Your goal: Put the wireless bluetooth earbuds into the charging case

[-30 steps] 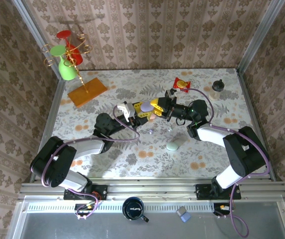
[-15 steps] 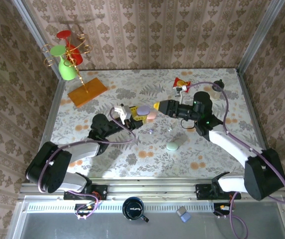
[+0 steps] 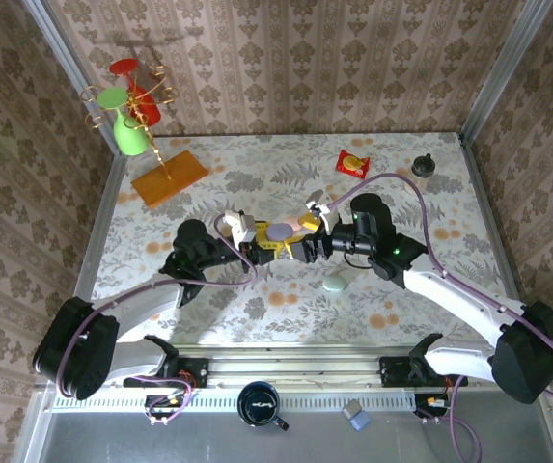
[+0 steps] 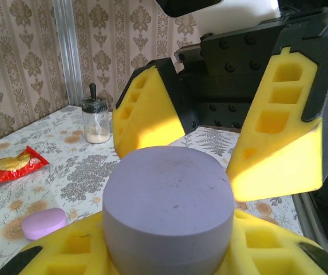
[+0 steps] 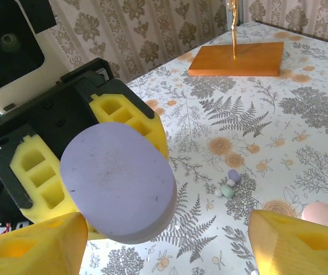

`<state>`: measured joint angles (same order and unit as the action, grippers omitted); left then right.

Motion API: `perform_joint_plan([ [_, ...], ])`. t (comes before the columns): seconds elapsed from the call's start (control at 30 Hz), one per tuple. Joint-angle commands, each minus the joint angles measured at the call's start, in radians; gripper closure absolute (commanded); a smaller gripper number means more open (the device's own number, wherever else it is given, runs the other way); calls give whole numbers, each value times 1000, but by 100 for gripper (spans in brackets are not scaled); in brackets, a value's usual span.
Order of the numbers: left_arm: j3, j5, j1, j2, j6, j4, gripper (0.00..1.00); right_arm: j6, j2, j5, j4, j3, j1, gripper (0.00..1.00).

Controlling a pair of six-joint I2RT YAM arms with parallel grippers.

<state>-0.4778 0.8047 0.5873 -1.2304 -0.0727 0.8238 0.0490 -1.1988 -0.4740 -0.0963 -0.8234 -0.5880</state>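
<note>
Tabletop (image 3: 218, 164) in floral print spreads under both arms. Above it the left gripper (image 3: 262, 242) is clamped on the lilac charging case (image 4: 169, 200), its yellow fingers cut off by the bottom edge of its own wrist view. Facing it, the right gripper (image 4: 201, 146) has its jaws spread wide and empty, flanking the case without touching. The earbuds (image 5: 230, 183) sit in a tiny cluster on the floral surface beyond the case, and their number is hard to make out.

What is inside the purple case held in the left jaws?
The purple case is shut, so its inside is covered. Some tiny earbuds lie loose on the floral table, outside it.
</note>
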Motion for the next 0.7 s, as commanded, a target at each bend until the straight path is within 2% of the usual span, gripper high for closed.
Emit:
perform_joint_plan([
  [0.0, 5, 44, -1, 25, 22, -11, 69, -33, 6, 76, -24, -22, -4, 25],
  [0.13, 11, 46, -1, 29, 46, -30, 70, 1, 22, 136, -37, -17, 0, 25],
  [0.67, 21, 82, -1, 28, 54, 1, 69, 90, -23, 155, -49, -65, 25, 26],
])
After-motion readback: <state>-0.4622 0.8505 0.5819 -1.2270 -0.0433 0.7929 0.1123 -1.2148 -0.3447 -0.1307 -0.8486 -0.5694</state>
